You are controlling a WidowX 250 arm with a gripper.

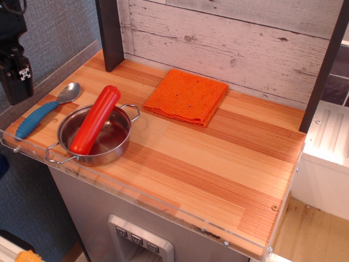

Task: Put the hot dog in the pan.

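Note:
The glossy red-orange hot dog [95, 119] lies slanted in the shiny steel pan [117, 146] at the counter's front left. Its lower end rests inside the pan and its upper end leans on the far rim, sticking out past it. My gripper [15, 82] is a black block at the far left edge of the view, raised off to the left of the counter and apart from the pan. Its fingers blend into one dark shape, so I cannot tell whether it is open or shut. It holds nothing that I can see.
A blue-handled metal spoon [41, 113] lies left of the pan near the counter's left edge. A folded orange cloth [186, 96] lies at the back middle. A dark post [109, 33] stands at the back left, another at the right.

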